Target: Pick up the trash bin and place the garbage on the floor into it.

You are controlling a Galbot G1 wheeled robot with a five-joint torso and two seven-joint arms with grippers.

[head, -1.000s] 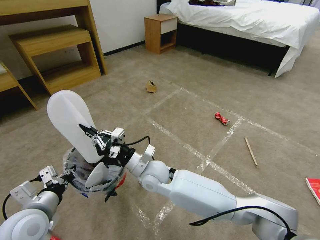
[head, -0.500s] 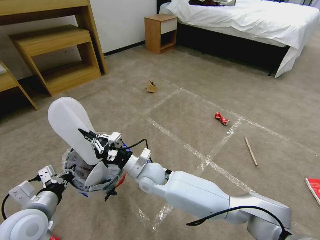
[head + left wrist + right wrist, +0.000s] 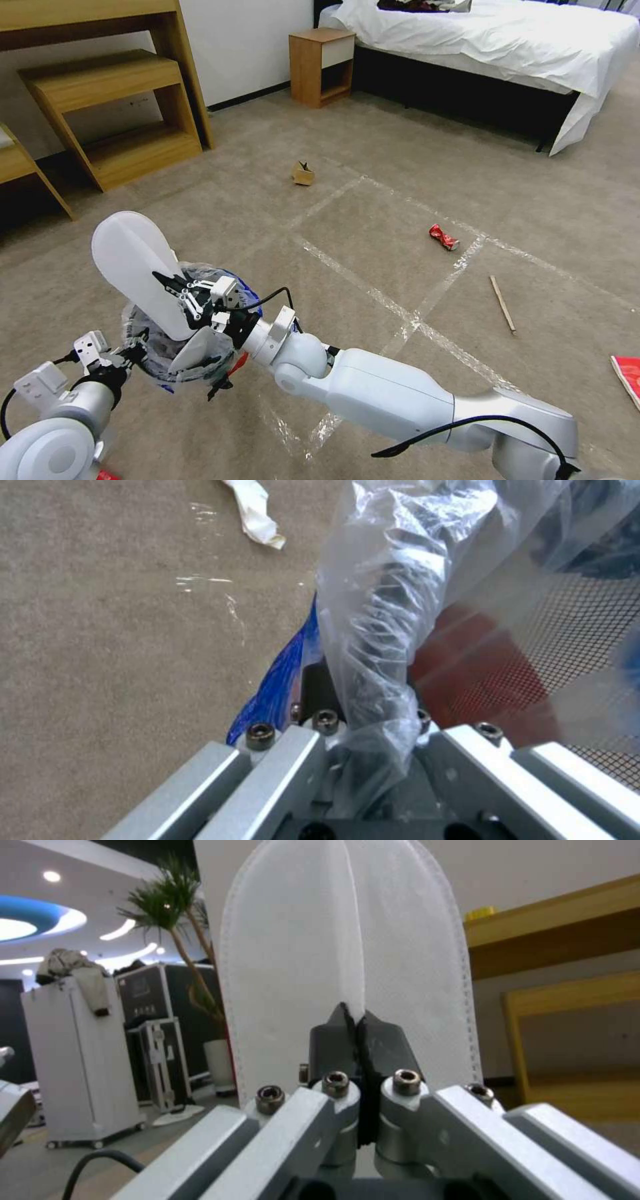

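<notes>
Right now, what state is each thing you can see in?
Right gripper: shut on white slipper, held above bin.
Left gripper: shut on trash bin rim, bin lifted.
Second slipper: inside bin.
Soda can: crushed, on carpet.
Wooden stick: flat on carpet.
Cardboard scrap: on carpet.

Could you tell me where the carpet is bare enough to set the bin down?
Bare carpet lies between the cardboard scrap and the wooden shelf unit, and inside the taped square left of the crushed red can. It is crowded to the right, around the can, wooden stick and red packet, and at the trash bin, where both arms meet.
</notes>
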